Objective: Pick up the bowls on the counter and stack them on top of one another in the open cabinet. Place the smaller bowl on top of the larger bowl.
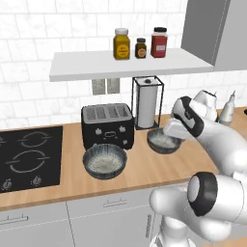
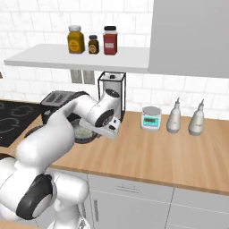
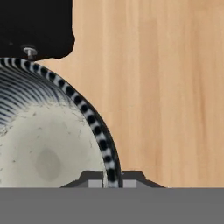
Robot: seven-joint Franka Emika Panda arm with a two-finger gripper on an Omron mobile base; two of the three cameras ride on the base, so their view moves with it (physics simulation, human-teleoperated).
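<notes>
Gripper pinching the rim of the smaller bowl above the counter.

Its fingers straddle the thin wall, one inside and one outside. The bowl looks rigid, probably light, and breakable if knocked; the rim seems the only sensible hold. It is dark grey, rough outside, pale and speckled within. It is held in front of the paper-towel stand, the larger bowl before the toaster, the open cabinet above.

The counter carries one bowl, a toaster.
</notes>
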